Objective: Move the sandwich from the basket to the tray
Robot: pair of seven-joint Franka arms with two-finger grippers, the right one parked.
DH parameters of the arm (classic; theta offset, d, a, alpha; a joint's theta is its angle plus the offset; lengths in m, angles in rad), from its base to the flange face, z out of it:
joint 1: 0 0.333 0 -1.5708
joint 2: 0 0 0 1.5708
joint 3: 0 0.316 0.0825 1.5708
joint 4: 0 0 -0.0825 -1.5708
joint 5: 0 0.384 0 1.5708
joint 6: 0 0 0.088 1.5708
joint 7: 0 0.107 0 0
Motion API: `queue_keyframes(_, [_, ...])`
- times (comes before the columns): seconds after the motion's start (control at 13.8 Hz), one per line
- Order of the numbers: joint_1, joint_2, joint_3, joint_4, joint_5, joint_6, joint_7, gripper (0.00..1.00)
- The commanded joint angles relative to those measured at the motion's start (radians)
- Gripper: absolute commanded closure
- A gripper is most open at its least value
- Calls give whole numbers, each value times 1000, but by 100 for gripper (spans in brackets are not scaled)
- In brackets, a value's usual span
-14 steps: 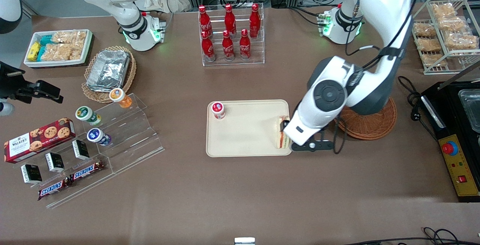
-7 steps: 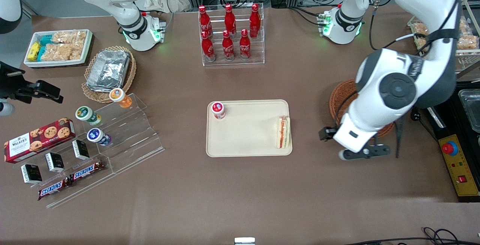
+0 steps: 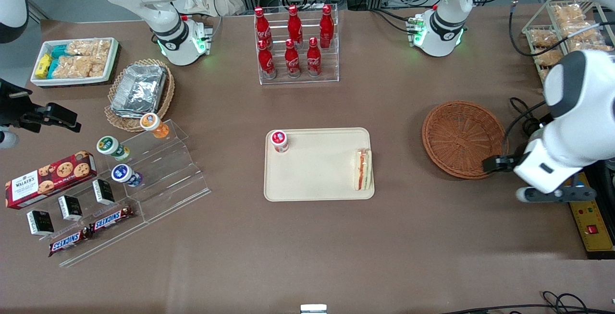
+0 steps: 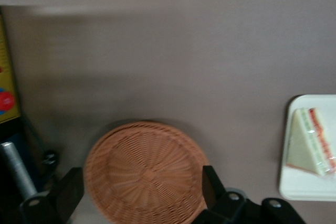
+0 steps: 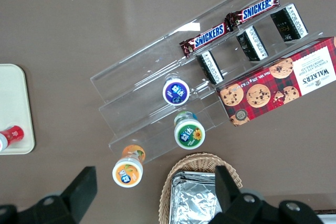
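Observation:
The sandwich lies on the cream tray, along the tray edge nearest the working arm; it also shows in the left wrist view on the tray. The reddish-brown basket is empty and stands beside the tray toward the working arm's end. My left gripper is open and empty. It hangs above the basket rim farthest from the tray. In the wrist view the gripper has its fingers spread either side of the basket.
A small red-capped bottle stands on the tray. A cola bottle rack is farther back. An acrylic stand with snacks and a tan basket with foil containers lie toward the parked arm's end. A yellow control panel is near the gripper.
The left arm has drawn away from the tray and passed over the basket toward the working arm's end. The sandwich stays on the tray, free of the gripper.

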Motion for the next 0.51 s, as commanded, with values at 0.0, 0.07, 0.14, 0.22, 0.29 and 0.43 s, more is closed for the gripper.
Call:
queue_keyframes(0.0, [-9,-92,68,-32,-41,-50,84,0])
queue_keyframes(0.07, [-11,-123,95,-44,-61,-63,111,0])
queue_keyframes(0.14, [-11,-153,114,-56,-96,-68,127,0])
queue_keyframes(0.22, [-9,-180,141,-63,-130,-73,129,0])
queue_keyframes(0.29, [-11,-189,155,-60,-149,-77,127,0])
queue_keyframes(0.43, [-3,-191,160,-53,-178,-77,132,0])
